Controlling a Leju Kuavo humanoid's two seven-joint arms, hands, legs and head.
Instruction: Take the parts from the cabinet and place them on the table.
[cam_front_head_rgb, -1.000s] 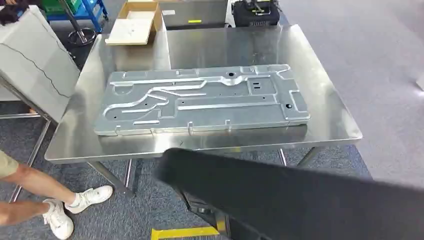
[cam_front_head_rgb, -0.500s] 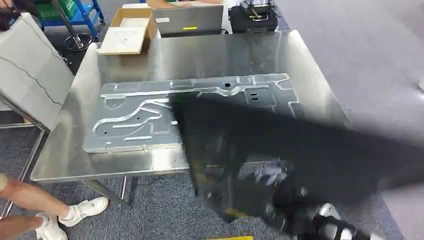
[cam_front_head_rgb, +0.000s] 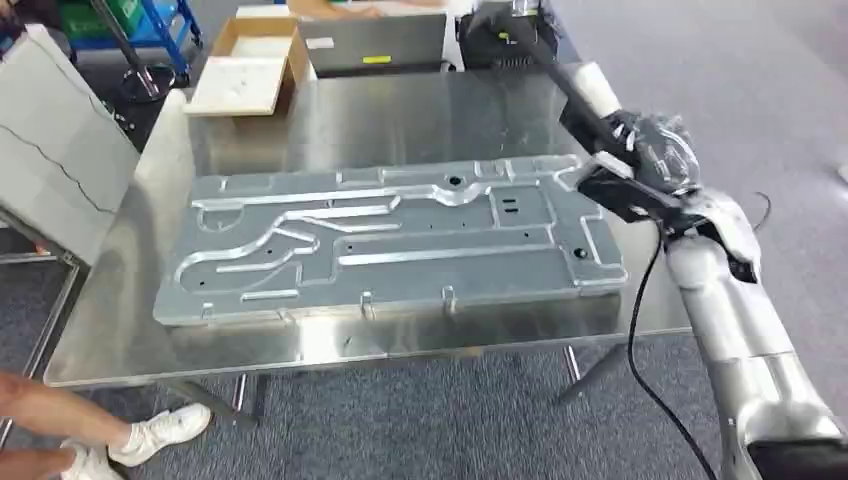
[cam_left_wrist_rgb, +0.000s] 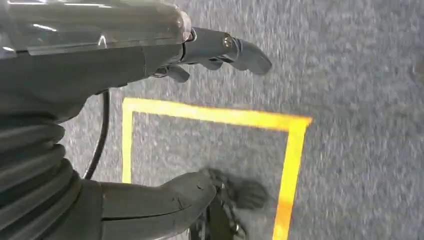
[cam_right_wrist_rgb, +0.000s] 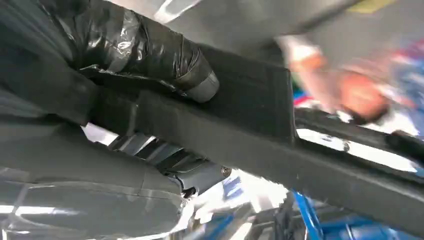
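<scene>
One right robot hand is gripping a long black part over the counter; left robot hand is hanging released. Part's far end is up by the black case at the table's back edge.

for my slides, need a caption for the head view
Right robot hand holds a long black part above the steel table bearing a stamped metal panel.

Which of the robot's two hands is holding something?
The right hand, raised over the table's right edge, grips a long black part. The left hand hangs over the carpet with fingers apart, holding nothing.
</scene>
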